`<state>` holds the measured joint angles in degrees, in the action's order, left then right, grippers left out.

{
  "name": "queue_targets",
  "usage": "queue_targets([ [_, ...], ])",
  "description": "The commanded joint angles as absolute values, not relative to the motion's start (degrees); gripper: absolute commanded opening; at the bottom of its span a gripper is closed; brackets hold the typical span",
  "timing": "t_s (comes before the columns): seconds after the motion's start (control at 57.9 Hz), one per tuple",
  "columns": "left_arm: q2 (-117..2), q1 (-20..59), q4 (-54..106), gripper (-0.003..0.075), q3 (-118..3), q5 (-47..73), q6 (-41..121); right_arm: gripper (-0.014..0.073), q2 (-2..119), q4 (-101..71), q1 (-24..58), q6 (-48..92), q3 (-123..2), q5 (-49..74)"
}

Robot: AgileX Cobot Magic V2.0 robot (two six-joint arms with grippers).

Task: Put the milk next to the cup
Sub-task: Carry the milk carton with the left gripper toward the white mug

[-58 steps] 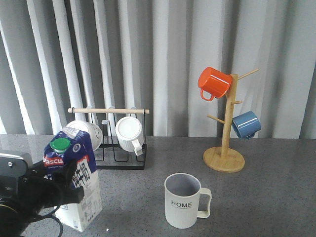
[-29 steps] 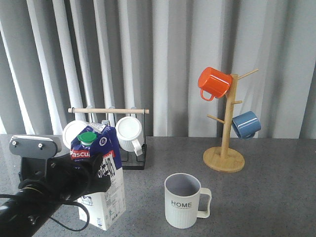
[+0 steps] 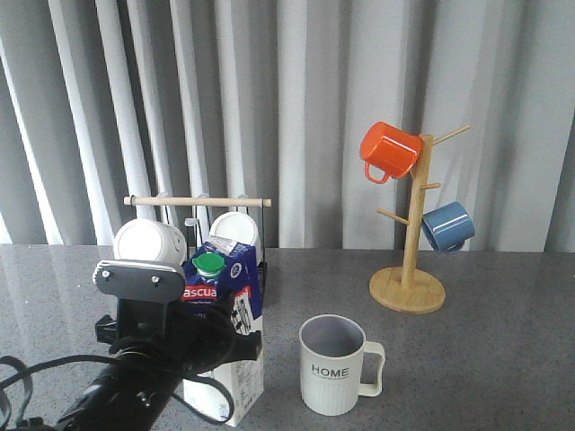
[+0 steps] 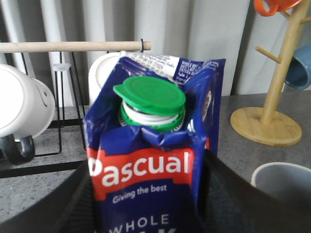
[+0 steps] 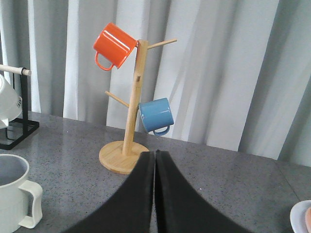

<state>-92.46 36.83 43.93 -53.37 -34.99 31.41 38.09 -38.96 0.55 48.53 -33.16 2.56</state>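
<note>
The milk (image 3: 225, 314) is a blue-and-white carton with a green cap and a red label, held upright a little left of the cup (image 3: 334, 365). My left gripper (image 3: 211, 346) is shut on the milk, its black fingers pressing both sides of the carton. The left wrist view shows the milk (image 4: 155, 160) filling the middle between the fingers (image 4: 228, 199), with the cup's rim (image 4: 282, 179) at the lower right. The cup is a ribbed pale mug marked "HOME", its handle pointing right; part of it (image 5: 12, 194) shows in the right wrist view. My right gripper (image 5: 154, 155) is shut and empty above the table.
A black wire rack (image 3: 220, 292) with a wooden bar holds white mugs (image 3: 148, 244) behind the milk. A wooden mug tree (image 3: 409, 287) at the right back carries an orange mug (image 3: 389, 150) and a blue mug (image 3: 447, 226). Grey curtains hang behind.
My left arm has carried the milk to the right, from the table's left edge to a spot close to the cup. The cup and the right gripper have not moved.
</note>
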Motion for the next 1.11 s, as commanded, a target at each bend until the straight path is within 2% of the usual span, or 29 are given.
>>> queue_targets([
  [0.0,-91.75,38.48,45.84,0.0073,-56.91,-40.87,33.83,-0.0004,37.98,-39.09,0.15,48.86,-34.73,-0.38],
  [0.259,-95.67,41.54,55.26,0.0073,-62.11,-43.16,46.73,-0.0004,37.98,-39.09,0.15,48.86,-34.73,-0.38],
  [0.553,-98.08,42.07,58.55,0.0073,-63.33,-45.28,45.52,-0.0004,37.98,-39.09,0.15,48.86,-34.73,-0.38],
  [0.76,-99.22,44.93,60.37,0.0073,-63.33,-53.19,45.52,-0.0004,37.98,-39.09,0.15,48.86,-34.73,-0.38],
  [1.089,-101.91,45.86,61.58,0.0073,-63.33,-53.50,42.45,-0.0004,37.98,-39.09,0.15,48.86,-34.73,-0.38],
])
